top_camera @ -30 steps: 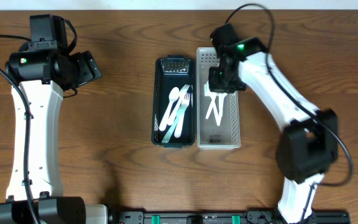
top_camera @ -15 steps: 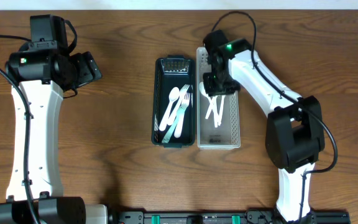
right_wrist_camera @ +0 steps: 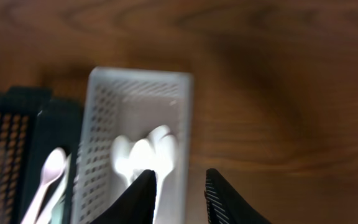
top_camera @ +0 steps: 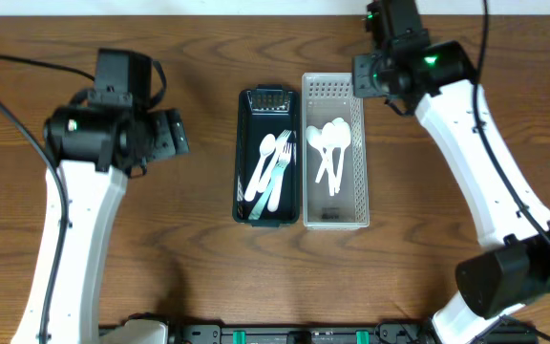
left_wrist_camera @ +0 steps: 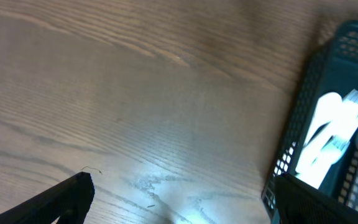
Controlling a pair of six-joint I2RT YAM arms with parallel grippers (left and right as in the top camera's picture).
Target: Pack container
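**Spoons lay in the white basket, both grippers empty**

The white basket (top_camera: 335,214) sat mid-table holding white spoons (top_camera: 330,141), right beside a dark tray (top_camera: 242,153) of white cutlery (top_camera: 273,167). The right gripper (right_wrist_camera: 179,175) hovered near the basket's far end, fingers slightly parted. The left gripper (left_wrist_camera: 182,182) hung spread wide over the table (left_wrist_camera: 135,93).
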